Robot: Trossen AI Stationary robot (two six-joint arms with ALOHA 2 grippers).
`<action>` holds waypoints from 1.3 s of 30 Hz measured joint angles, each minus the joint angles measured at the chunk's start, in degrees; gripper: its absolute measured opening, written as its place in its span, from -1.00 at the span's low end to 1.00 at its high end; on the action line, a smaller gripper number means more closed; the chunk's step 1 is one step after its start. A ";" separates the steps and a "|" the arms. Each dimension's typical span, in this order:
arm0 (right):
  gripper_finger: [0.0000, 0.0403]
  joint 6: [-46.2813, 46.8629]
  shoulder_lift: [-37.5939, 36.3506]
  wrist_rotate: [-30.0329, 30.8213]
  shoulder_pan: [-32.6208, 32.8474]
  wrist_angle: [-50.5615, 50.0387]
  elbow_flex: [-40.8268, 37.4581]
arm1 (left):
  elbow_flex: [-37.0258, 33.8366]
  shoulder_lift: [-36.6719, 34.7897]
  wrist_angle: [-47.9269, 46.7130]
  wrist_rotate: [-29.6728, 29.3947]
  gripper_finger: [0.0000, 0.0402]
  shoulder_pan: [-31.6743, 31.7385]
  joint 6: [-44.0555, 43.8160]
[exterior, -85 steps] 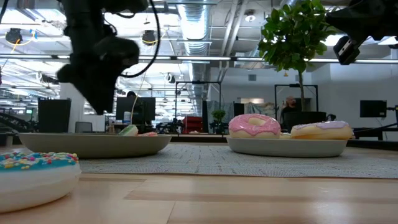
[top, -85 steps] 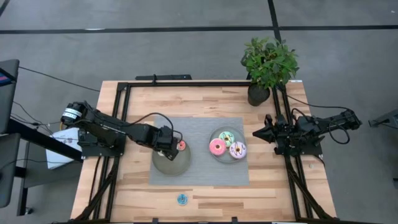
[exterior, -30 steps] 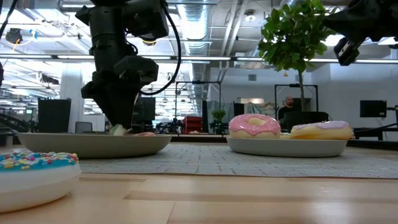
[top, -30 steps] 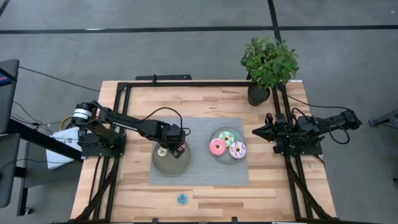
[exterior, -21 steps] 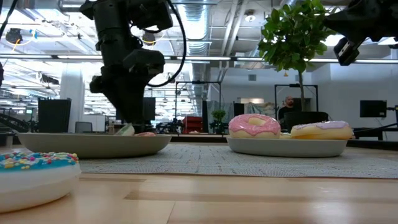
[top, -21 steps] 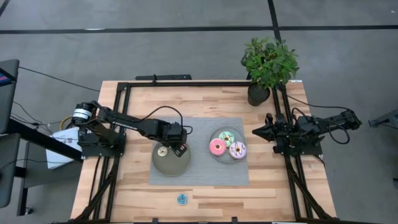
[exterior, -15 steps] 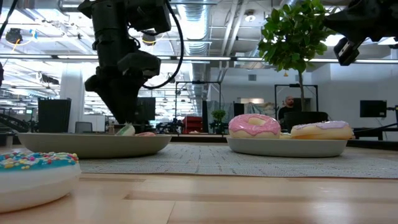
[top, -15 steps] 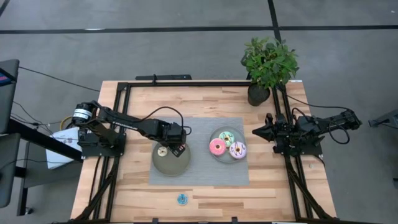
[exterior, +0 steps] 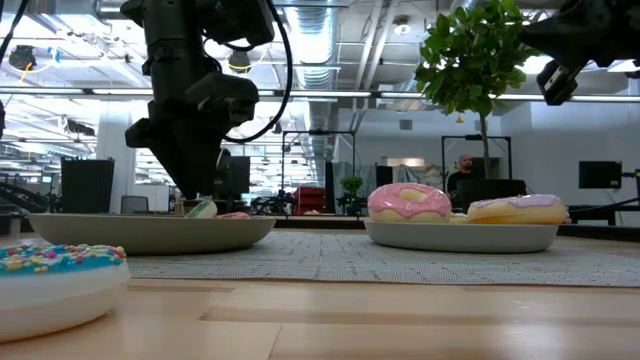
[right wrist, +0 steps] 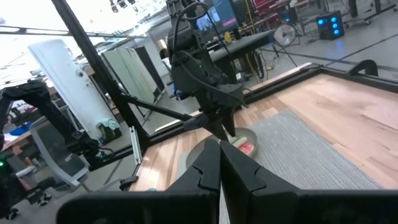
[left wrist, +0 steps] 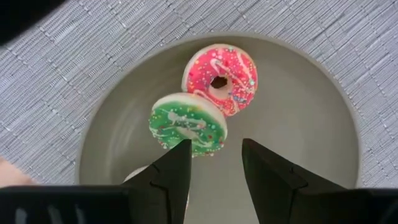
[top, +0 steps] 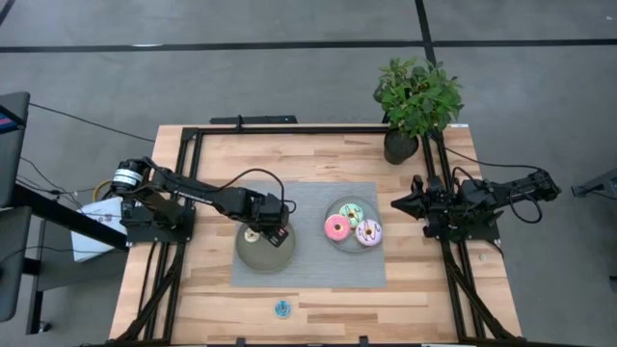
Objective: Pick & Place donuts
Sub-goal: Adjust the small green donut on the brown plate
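Note:
My left gripper [top: 275,231] hangs open over the left grey-green plate [top: 262,258], fingers pointing down; in the left wrist view it [left wrist: 216,144] stands just above the tiny green donut [left wrist: 188,123]. That donut leans with one edge on the tiny red donut [left wrist: 221,77]. The tiny cream donut [top: 252,234] lies beside them, mostly hidden by a finger in the wrist view. The pink [top: 336,227], green-white [top: 351,211] and white-purple [top: 368,232] donuts lie on the right plate [top: 333,209]. The tiny blue donut [top: 281,308] lies on the wood. My right gripper [top: 400,205] waits shut at the right.
Both plates sit on a grey woven mat [top: 308,198] in the middle of the wooden table. A potted plant [top: 415,101] stands at the far right corner. A black frame [top: 289,129] runs around the table. In the low view the blue donut [exterior: 55,285] is close to the near edge.
My left gripper has stayed open over the left plate, swaying a little toward the table's right and back. Nearly three seconds ago it stood farther left, over the cream donut, with the red donut showing beside it. The donuts have not moved.

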 joint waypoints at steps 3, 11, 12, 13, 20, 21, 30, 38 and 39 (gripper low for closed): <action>-1.00 -0.04 0.00 1.32 0.00 -0.01 0.00 | 0.00 0.00 0.25 -0.19 -0.33 -0.22 -0.10; -1.00 -0.07 0.00 2.94 -0.02 -0.02 0.00 | -0.02 1.61 1.63 -0.62 -0.33 -0.25 0.55; -1.00 -0.07 0.00 2.94 0.00 -0.02 0.00 | 0.00 2.11 2.03 -0.33 -0.33 -0.25 0.62; -1.00 -0.07 0.00 2.92 -0.02 -0.02 0.00 | 0.00 2.62 2.25 -0.10 -0.33 -0.25 0.64; -1.00 -0.04 -0.02 2.94 -0.02 -0.02 0.00 | -0.04 3.19 2.34 0.45 -0.33 -0.25 -0.15; -1.00 -0.04 -0.02 2.94 0.00 -0.02 0.00 | -0.04 3.19 2.51 0.46 -0.33 -0.25 -0.15; -1.00 -0.04 -0.02 2.94 0.00 -0.04 0.00 | -0.04 3.17 3.05 -0.46 -0.35 -0.25 -0.21; -1.00 -0.04 -0.02 2.94 -0.02 -0.02 0.00 | -0.04 3.15 3.19 -0.46 -0.58 -0.25 0.32; -1.00 -0.04 -0.02 2.92 -0.01 -0.02 0.00 | -0.04 3.15 3.19 -0.46 -0.60 -0.25 0.36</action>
